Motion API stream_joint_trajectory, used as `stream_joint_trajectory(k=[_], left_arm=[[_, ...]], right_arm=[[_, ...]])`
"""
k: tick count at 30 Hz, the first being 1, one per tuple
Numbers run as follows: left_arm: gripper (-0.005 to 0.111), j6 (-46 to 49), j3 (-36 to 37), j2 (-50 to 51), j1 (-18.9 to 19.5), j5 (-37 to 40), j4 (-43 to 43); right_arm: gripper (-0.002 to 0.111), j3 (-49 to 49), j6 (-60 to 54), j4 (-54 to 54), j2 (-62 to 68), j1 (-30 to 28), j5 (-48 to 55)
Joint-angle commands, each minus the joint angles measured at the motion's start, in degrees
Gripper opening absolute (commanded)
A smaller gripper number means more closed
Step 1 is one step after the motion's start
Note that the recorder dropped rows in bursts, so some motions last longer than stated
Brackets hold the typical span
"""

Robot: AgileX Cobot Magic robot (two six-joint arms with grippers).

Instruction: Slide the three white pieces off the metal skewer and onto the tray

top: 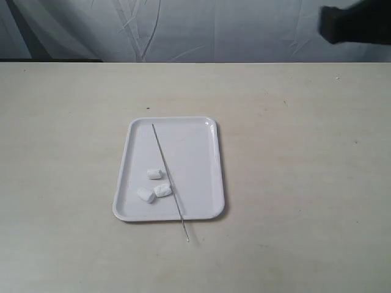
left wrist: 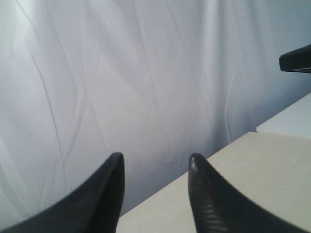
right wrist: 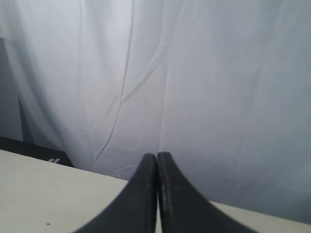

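Observation:
The white tray (top: 201,131) lies in the middle of the table. Three white pieces lie loose on it near its front left: one (top: 154,174), a second (top: 145,195) and a third (top: 162,190). The metal skewer (top: 166,171) lies bare and diagonal across the tray, its near end (top: 186,238) sticking out past the front rim onto the table. My left gripper (left wrist: 156,160) is open with nothing between its fingers, facing the curtain. My right gripper (right wrist: 157,156) is shut on nothing. Part of the right arm (top: 354,24) shows dark at the top right, far from the tray.
A white curtain (top: 183,30) hangs behind the beige table's far edge (top: 195,62). The other arm's dark tip (left wrist: 296,60) shows at the edge of the left wrist view.

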Motion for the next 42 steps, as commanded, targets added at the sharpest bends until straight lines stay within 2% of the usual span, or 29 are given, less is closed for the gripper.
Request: stream_joint_trajectory(k=[1, 4, 8, 13, 16, 19, 24, 38, 40, 42], left_arm=[[0.042, -4.06, 7.26, -9.50, -0.52, -0.03, 0.58], [0.042, -6.28, 12.52, -14.68, -2.14, 1.63, 1.51], [0.042, -12.25, 16.76, -21.06, -4.28, 6.97, 5.12], [0.042, -22.76, 17.99, -29.50, -4.30, 20.61, 13.76], [0.042, -29.36, 18.72, -29.50, -4.19, 25.89, 15.49], [0.042, -35.03, 19.73, -29.50, -4.19, 24.72, 15.49], [0.042, -35.10, 19.81, -29.50, -4.19, 20.54, 15.49], [0.042, -34.94, 19.81, -29.50, -4.19, 18.92, 15.49], [0.042, -34.94, 19.81, -29.50, -4.19, 17.23, 15.49], [0.041, -34.94, 19.81, -29.50, -4.19, 16.50, 15.49]], right_arm=[[0.000, 9.25, -2.40, 6.18, -14.16, -0.09, 6.37], [0.000, 16.15, -3.12, 8.02, -23.97, -0.09, 13.68], [0.000, 22.44, -3.12, 14.28, -35.02, -0.09, 15.58], [0.000, 27.49, -5.77, 18.02, -41.99, -0.09, 15.48], [0.000, 29.13, -5.77, 18.02, -42.50, -0.09, 15.61], [0.000, 29.57, -5.77, 18.02, -42.50, -0.09, 15.32], [0.000, 29.57, -5.65, 18.02, -42.50, -0.09, 15.95], [0.000, 29.57, -5.91, 18.02, -42.50, -0.09, 15.75], [0.000, 29.57, -7.82, 15.71, -42.50, -1.79, 14.09], [0.000, 29.57, -7.82, 14.26, -42.50, -7.28, 14.23]])
